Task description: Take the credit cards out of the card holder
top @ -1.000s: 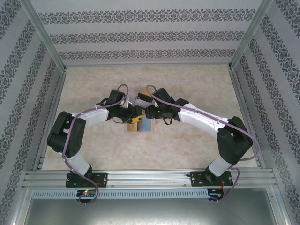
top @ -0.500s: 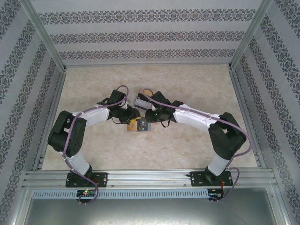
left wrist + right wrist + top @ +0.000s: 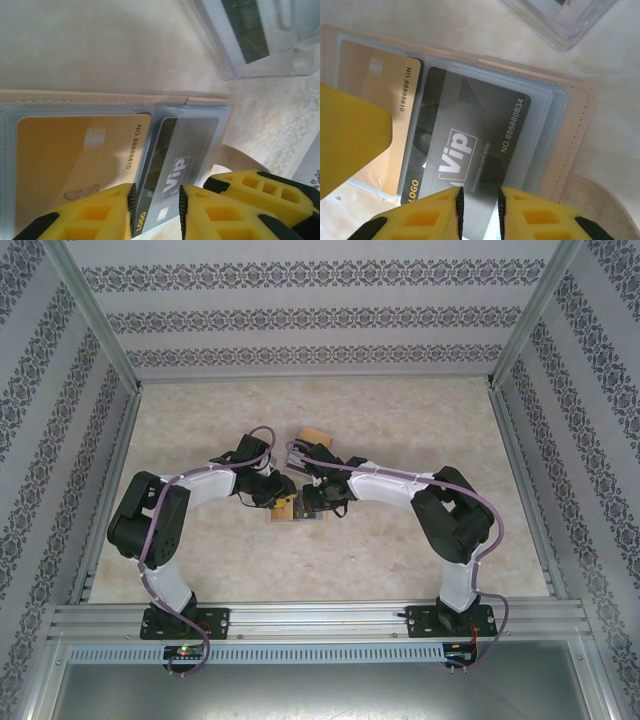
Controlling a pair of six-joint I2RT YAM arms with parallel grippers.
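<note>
Sleeves of the open card holder [image 3: 570, 145] keep a gold card [image 3: 370, 75] at 9 o'clock and a dark card [image 3: 470, 135] at 3. The right gripper [image 3: 479, 210] pinches the dark card's 6 o'clock edge, likely to draw it out. The left gripper [image 3: 156, 210] straddles the sleeve edge, jaws narrow, probably bracing it, though I cannot tell whether it truly grips. A clear box [image 3: 560, 20] crowds 1 o'clock. The table [image 3: 615, 100] offers room toward 6.

Card holder [image 3: 572, 125] lies open and flat on table [image 3: 400, 430], mid-table between the two arms. Second card [image 3: 370, 85] in its left half, VIP card [image 3: 470, 125] in right half, skewed, one corner overlapping second card. Box [image 3: 260, 45] on table just behind holder, not touching. Left gripper [image 3: 156, 200] over second card, right gripper [image 3: 479, 200] over VIP card's short end.
</note>
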